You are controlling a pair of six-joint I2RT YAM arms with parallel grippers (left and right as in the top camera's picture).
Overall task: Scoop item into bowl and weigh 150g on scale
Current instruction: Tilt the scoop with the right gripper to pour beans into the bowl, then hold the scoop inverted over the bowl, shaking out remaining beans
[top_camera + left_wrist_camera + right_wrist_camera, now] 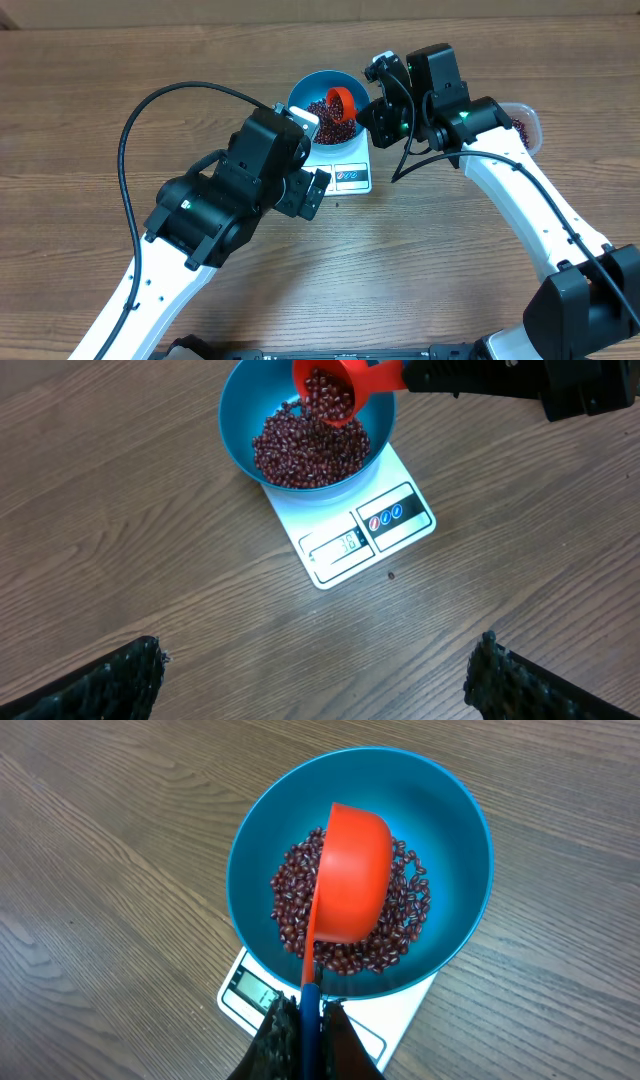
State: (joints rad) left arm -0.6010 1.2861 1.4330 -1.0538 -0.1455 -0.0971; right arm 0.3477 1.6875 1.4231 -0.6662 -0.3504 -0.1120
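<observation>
1. Red plastic measuring scoop (350,870), its handle pinched in the right gripper's (305,1020) closed jaws, tilts over small dark red-brown beans (300,455) heaped in the round bright-blue bowl (460,810) on the white rectangular scale (400,510).
2. Trickle slowly, reading the display (340,543); the left gripper (315,665) hangs wide, empty.

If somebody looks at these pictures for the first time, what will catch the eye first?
First, the red scoop, tipped above the bright-blue bowl, its handle clamped in the right gripper. Next, the heap of dark red-brown beans inside the bowl, which stands on the white scale on the wooden table. The left gripper hangs open over bare wood near the scale.
</observation>
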